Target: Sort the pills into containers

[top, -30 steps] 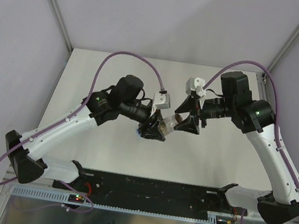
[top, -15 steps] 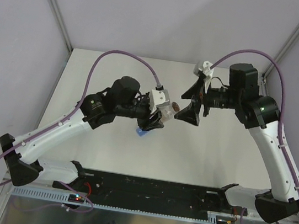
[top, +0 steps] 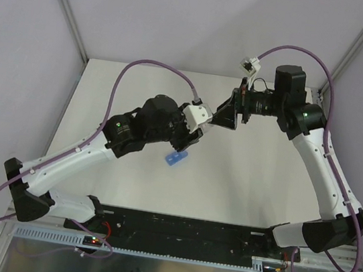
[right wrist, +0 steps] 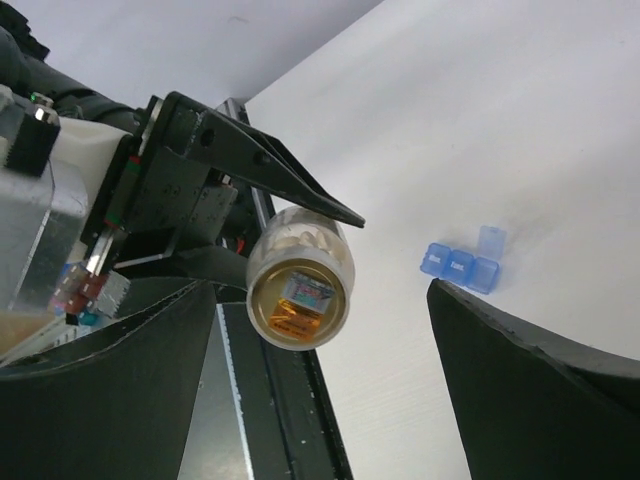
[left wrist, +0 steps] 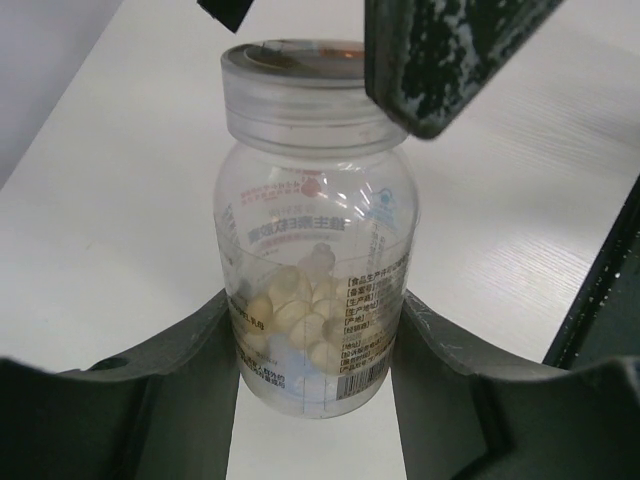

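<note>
My left gripper (left wrist: 315,335) is shut on a clear bottle (left wrist: 315,230), which it holds up off the table. The pills (left wrist: 295,300) are pale cream capsules heaped inside the bottle. Its clear cap (left wrist: 300,85) is on. In the right wrist view the capped end (right wrist: 300,298) faces my right gripper (right wrist: 322,290), whose fingers stand wide open on either side without touching it. One right finger (left wrist: 450,60) hangs just over the cap. The containers (top: 176,158) are a blue three-compartment strip lying on the table, with one lid flipped up (right wrist: 490,240). Both grippers (top: 191,137) (top: 216,122) meet above mid-table.
A black rail (top: 182,229) runs along the near edge of the white table (top: 249,186), between the two arm bases. Grey walls and metal posts (top: 67,12) close in the back corners. Purple cables (top: 157,68) arch over both arms.
My right gripper has opened and drawn back toward the far right. The left arm has swung the bottle up and away, which uncovers the blue strip on the table.
</note>
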Controlling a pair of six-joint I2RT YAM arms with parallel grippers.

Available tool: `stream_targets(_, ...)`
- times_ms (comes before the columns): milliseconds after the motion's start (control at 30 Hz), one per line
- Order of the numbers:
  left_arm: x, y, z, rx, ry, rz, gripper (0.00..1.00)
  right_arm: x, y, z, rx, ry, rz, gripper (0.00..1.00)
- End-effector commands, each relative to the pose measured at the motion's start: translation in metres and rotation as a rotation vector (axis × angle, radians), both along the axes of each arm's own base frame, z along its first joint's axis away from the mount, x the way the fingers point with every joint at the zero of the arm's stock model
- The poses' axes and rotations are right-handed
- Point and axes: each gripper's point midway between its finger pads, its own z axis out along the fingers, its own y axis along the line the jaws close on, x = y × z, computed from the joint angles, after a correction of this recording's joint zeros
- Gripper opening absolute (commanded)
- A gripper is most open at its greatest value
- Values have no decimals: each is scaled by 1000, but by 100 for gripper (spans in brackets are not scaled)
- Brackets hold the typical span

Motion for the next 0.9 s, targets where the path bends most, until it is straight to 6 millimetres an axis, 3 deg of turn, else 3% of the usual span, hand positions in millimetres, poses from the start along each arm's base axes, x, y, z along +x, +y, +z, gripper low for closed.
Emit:
stream_targets(0,16,-4,26,-33,-88,67,0,0,5,10,58,27,22,91)
stream_targets(400,18,-7,28,-33,-92,73,0,-4,7,-13,50,70,35,63)
stream_targets(733,15,-8,21,-24,-81,54,0,-7,6,-11,51,51,47,38)
stream_targets(867,4,-11,20,-38,-65,-7,0,-12,5,-9,46,13,71,25)
